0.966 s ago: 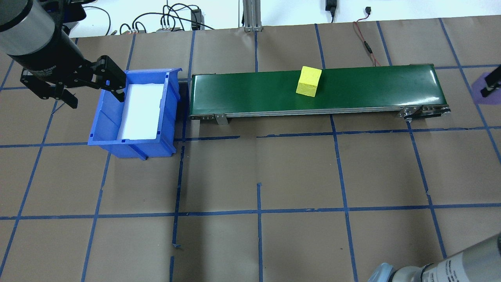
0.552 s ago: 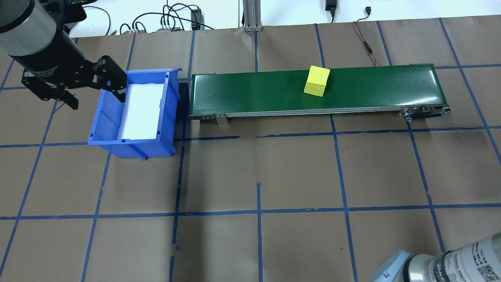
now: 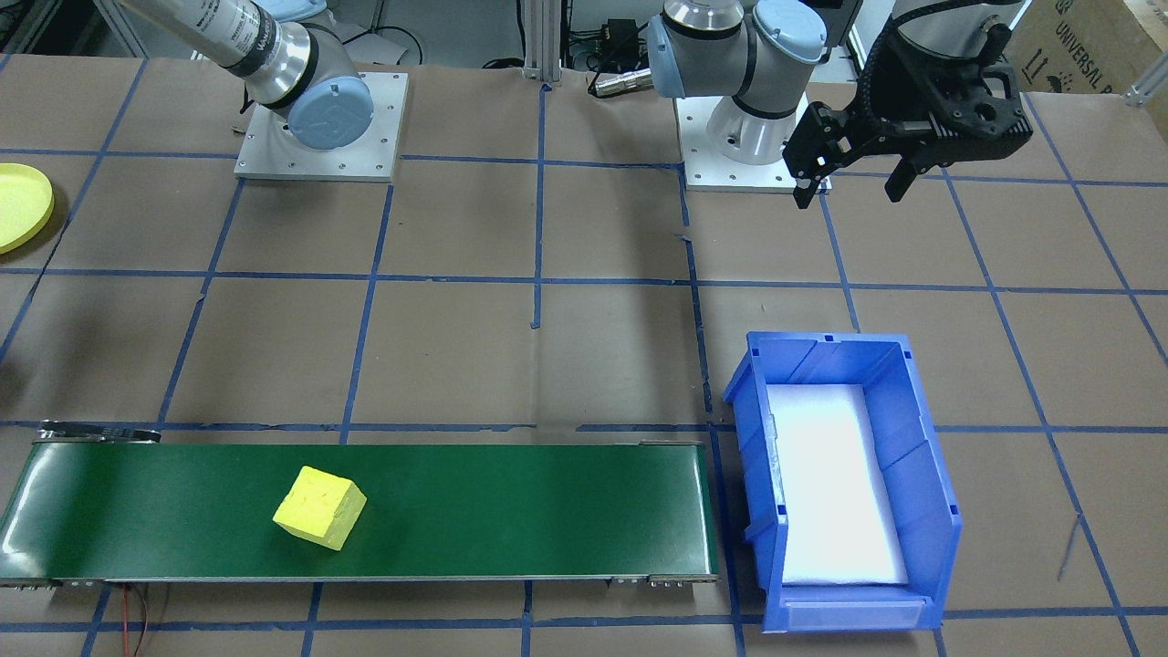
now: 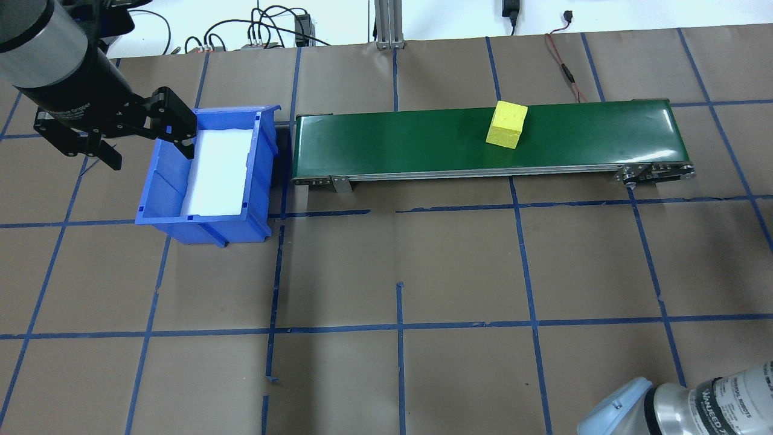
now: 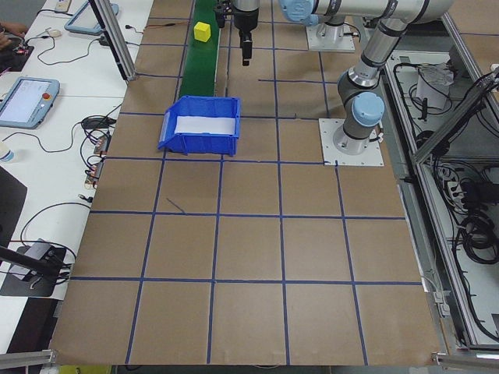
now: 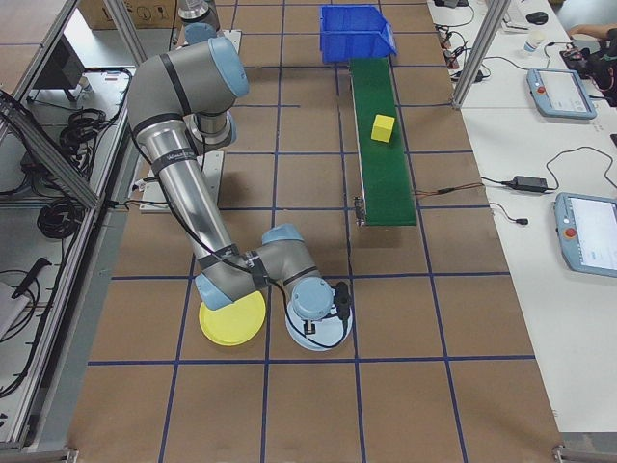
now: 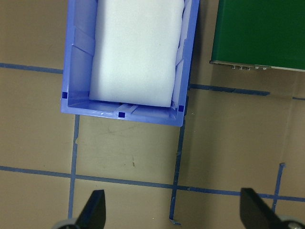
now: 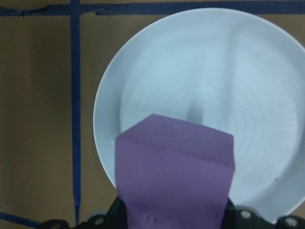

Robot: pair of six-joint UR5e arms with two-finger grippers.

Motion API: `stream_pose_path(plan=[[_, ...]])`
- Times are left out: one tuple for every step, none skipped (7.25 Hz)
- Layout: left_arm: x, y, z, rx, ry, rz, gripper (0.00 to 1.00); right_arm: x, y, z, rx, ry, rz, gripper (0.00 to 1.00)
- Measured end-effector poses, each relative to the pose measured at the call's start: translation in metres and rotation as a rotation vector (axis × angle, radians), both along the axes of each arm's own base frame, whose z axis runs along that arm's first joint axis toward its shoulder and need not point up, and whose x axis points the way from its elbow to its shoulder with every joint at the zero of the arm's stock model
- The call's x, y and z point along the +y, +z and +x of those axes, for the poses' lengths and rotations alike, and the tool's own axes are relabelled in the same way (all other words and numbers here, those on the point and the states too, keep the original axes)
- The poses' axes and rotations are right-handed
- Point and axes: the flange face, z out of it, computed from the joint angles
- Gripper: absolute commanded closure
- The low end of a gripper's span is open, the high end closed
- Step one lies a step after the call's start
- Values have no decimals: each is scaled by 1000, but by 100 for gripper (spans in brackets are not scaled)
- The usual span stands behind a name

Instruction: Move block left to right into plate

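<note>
The brown table cover (image 4: 459, 266) looks like matt paper, with blue tape lines. The long green conveyor belt (image 4: 423, 142) has a smooth, slightly glossy surface. The blue rectangular bin (image 3: 922, 484) is shiny plastic. The yellow cube block (image 4: 506, 125) looks rough and matt, like foam.

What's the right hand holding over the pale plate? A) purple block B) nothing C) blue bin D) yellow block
A: the right wrist view shows a purple block in the right hand, above a pale plate; the yellow block sits on the belt.
</note>
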Motion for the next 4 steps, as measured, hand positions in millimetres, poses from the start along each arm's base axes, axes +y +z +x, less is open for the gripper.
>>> stream_pose_path(plan=[[0, 0, 0, 0, 0, 0, 0, 0, 0, -3, 16, -8, -6, 0], [0, 0, 0, 1, -1, 1, 0, -1, 3, -4, 28, -12, -12, 0], [0, 0, 0, 0, -1, 1, 0, -1, 8, -4, 37, -14, -19, 0], [0, 0, 0, 0, -2, 1, 0, -3, 20, -1, 53, -12, -31, 0]])
